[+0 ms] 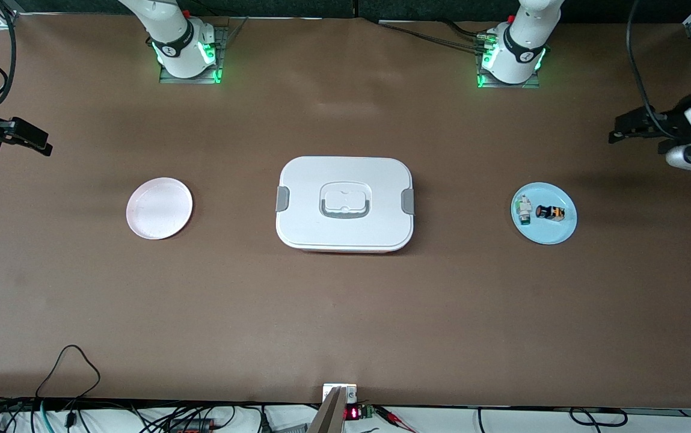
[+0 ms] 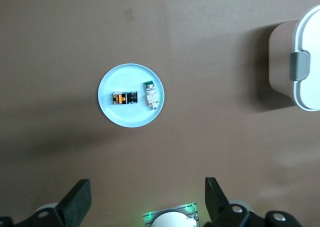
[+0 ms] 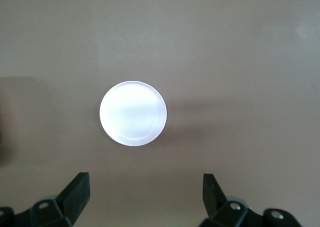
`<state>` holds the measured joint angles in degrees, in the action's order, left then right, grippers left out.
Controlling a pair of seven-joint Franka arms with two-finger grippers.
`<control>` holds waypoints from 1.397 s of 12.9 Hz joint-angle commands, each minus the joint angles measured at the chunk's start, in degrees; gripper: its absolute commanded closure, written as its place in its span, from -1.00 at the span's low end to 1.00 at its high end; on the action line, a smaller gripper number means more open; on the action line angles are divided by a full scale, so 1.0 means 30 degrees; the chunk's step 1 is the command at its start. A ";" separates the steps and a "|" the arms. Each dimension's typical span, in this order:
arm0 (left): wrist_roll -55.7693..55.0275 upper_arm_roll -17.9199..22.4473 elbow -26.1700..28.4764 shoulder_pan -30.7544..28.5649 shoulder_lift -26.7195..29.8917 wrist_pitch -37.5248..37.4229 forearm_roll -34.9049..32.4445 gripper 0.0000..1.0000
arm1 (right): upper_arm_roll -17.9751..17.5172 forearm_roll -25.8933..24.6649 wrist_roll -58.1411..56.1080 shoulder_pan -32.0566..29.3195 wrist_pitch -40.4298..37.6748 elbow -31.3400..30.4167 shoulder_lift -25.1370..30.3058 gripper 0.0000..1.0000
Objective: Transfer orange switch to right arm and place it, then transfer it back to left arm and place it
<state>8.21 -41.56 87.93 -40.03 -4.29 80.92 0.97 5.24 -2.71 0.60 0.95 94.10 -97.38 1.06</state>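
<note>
The orange switch lies on a light blue plate toward the left arm's end of the table; the left wrist view shows it too. The big white box stands shut in the middle of the table, and one end of it shows in the left wrist view. My left gripper hangs open and empty high over the table edge beside the blue plate; its jaws are wide apart. My right gripper hangs open and empty over the right arm's end.
A small white-and-green component lies beside the switch on the blue plate. An empty pale pink plate sits toward the right arm's end. Cables run along the table edge nearest the front camera.
</note>
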 commanded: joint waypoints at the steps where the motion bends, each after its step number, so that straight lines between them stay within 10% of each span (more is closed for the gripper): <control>1: -0.0276 0.2148 -0.0190 0.2254 0.0200 -0.0018 0.0144 -1.00 | -0.0164 -0.0033 0.0030 0.0063 -0.0399 0.0467 -0.0146 -1.00; 8: -0.0625 1.1354 0.0103 1.1489 0.1019 0.0040 0.0261 -1.00 | -0.0134 0.0055 0.0061 0.0269 -0.0399 0.0994 -0.0147 -1.00; 18: -0.0482 1.1714 0.3589 1.2199 0.3423 0.2998 -0.0647 -1.00 | -0.0047 -0.0150 -0.0436 0.0210 -0.0545 0.1024 0.0029 -1.00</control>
<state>6.89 -7.30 95.50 -4.26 3.28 87.88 -0.26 5.22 -2.72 -0.05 1.63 93.75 -95.16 1.09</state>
